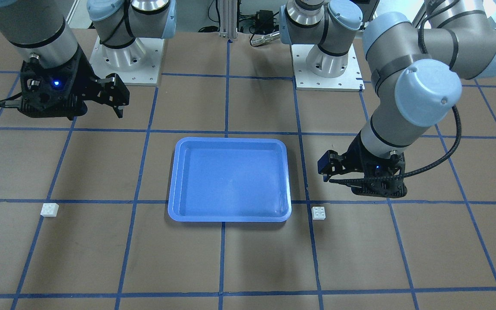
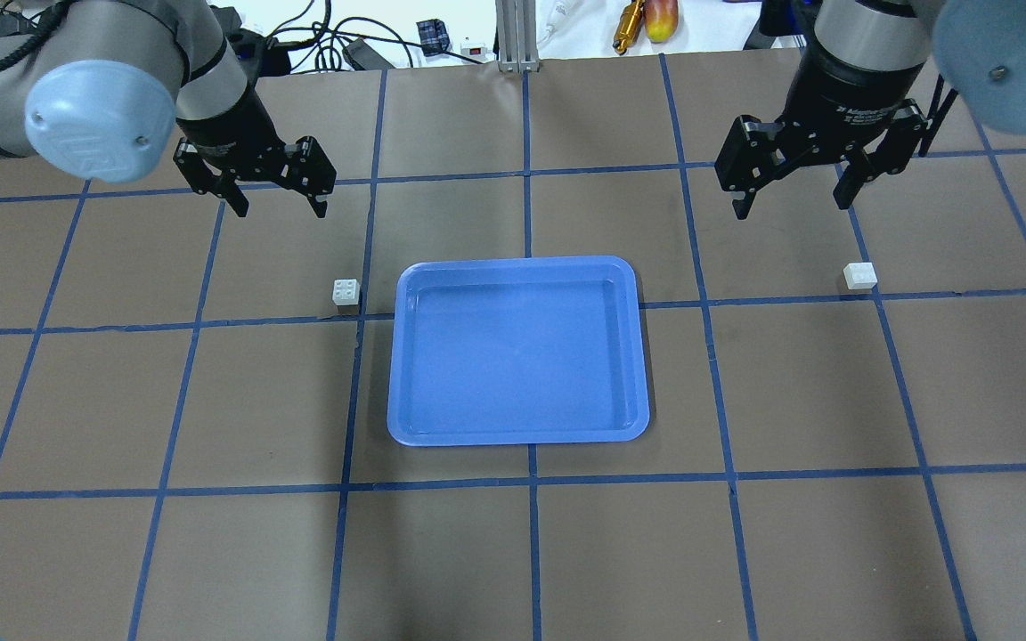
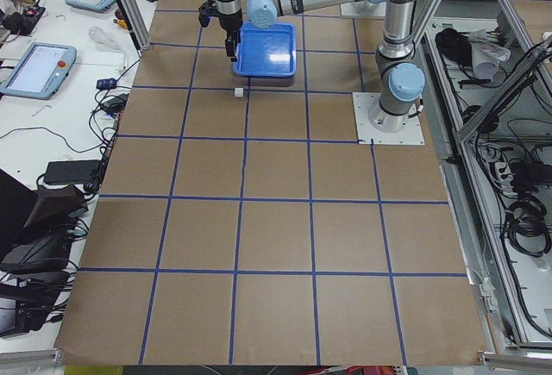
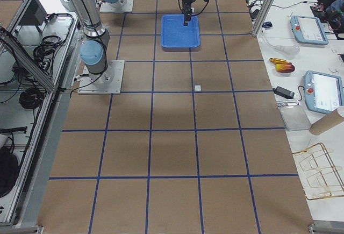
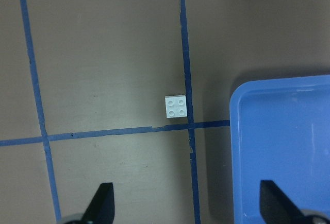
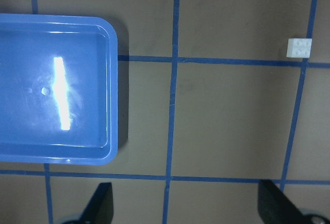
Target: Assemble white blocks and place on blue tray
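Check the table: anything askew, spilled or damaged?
Nothing stands out. The blue tray lies flat and empty in the middle. The left white block sits studs up close beside the tray, and the right white block sits smooth face up farther out. The left gripper and right gripper hang open, holding nothing.

- Brown paper-covered table top [image 2: 210,552], marked into squares by blue tape lines [image 2: 526,178].
- Silver aluminium extrusion post [image 2: 517,36], upright at the table's far edge in the overhead view.
- Brass-coloured cylindrical tool [image 2: 629,22] just beside a red-and-yellow rounded object [image 2: 661,18], beyond that far edge.
- Black cables [image 2: 317,44], tangled, same strip.
- White side bench [image 4: 322,56], right side view, carries a grey teach pendant with screen [image 4: 309,29] and a second grey pendant [image 4: 322,91] nearer the camera.
- Brown cardboard tube [image 4: 328,122] and copper-coloured wire rack [image 4: 320,172], on the same bench.
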